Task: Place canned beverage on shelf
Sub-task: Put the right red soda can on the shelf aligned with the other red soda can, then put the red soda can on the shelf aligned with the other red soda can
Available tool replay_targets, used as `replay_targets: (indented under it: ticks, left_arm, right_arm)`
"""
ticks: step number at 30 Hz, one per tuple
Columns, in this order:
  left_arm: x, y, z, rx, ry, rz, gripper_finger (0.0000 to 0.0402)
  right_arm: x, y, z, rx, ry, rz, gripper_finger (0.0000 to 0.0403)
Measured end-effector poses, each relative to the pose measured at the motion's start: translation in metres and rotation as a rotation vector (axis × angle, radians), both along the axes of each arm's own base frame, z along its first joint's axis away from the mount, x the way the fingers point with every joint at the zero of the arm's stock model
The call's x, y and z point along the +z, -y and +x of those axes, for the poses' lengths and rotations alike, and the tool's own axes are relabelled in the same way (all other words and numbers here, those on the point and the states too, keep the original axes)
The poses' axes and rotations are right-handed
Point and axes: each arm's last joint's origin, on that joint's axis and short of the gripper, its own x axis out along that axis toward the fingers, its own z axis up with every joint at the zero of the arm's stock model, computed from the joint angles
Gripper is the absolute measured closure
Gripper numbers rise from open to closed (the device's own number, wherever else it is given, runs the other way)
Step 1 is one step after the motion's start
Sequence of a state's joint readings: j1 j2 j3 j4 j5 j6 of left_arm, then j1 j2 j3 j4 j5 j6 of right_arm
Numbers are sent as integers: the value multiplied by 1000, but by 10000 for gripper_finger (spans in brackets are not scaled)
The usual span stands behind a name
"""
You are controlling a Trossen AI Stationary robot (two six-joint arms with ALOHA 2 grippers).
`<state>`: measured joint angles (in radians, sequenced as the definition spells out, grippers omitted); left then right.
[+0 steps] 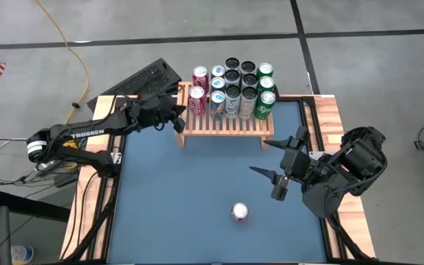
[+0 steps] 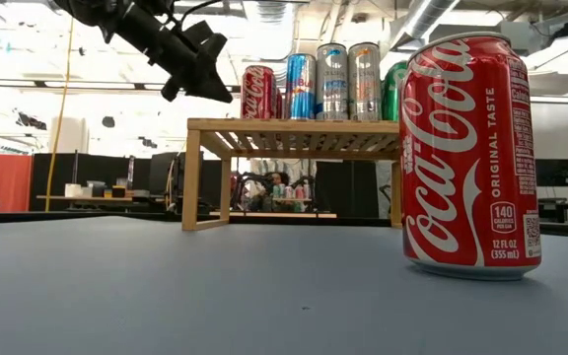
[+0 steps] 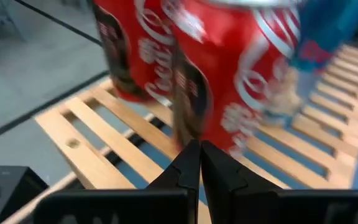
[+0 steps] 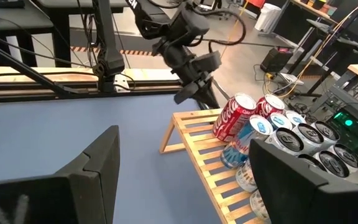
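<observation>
Lone Coke can [image 1: 240, 212] seen upright on blue bench [image 1: 160, 213], front centre, long axis vertical, top up. Right end effector [image 1: 280, 168] held released, just beyond can, nothing gripped. Grasp best made square across can's middle, can kept vertical. Farther back, left end effector [image 1: 178, 118] clenched empty beside shelf [image 1: 227, 124] left end. Free slats seen at shelf front.

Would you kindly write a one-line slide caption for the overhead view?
Left gripper shut beside the can-filled shelf; right gripper open near a lone red can.
</observation>
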<state>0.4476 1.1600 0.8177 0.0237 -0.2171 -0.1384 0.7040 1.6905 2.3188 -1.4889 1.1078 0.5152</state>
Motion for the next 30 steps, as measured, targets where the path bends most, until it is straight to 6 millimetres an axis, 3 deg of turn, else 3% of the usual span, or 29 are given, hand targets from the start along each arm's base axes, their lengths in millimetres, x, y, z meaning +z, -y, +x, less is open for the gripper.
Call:
replay_targets:
  ticks: [13, 23, 30]
  left_arm:
    - [-20, -13, 23, -80, 55, -88, 402]
    - [-5, -18, 27, -29, 34, -3, 401]
    - [9, -6, 20, -150, -91, -96, 401]
  right_arm:
    - [-1, 1, -1, 5, -17, -7, 117]
    - [-1, 1, -1, 5, -17, -7, 117]
    - [-1, -3, -3, 22, -18, -2, 117]
